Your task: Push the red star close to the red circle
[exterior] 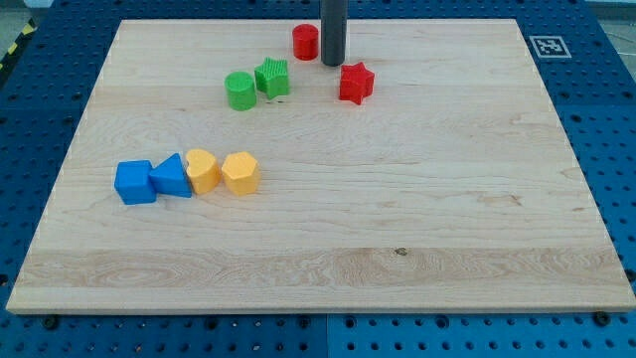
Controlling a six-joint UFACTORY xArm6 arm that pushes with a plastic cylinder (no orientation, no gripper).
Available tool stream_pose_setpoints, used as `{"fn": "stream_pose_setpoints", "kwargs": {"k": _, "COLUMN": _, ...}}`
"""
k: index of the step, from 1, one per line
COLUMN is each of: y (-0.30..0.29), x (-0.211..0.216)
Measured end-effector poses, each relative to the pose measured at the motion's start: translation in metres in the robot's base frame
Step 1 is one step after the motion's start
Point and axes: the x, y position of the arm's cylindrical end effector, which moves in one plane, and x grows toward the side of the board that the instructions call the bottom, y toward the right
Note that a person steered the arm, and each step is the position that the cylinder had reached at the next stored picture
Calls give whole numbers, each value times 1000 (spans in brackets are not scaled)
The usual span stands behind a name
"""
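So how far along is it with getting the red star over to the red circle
Mostly done: the red star lies near the red circle, though a gap remains. In hand: my tip stands between them, touching neither clearly. Left: moving round to the star's right and nudging it toward the circle.

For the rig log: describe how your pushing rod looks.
A straight, smooth, dark grey cylindrical rod comes down from the view's top edge. No cables, markings or sleeves show on it. My tip ends flat and blunt, the same width as the shaft.
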Motion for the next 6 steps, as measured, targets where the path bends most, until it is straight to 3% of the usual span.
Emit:
{"fn": "stream_pose_setpoints", "kwargs": {"k": 3, "y": 50, "x": 1}}
{"fn": "stream_pose_setpoints", "kwargs": {"k": 6, "y": 71, "x": 40}}
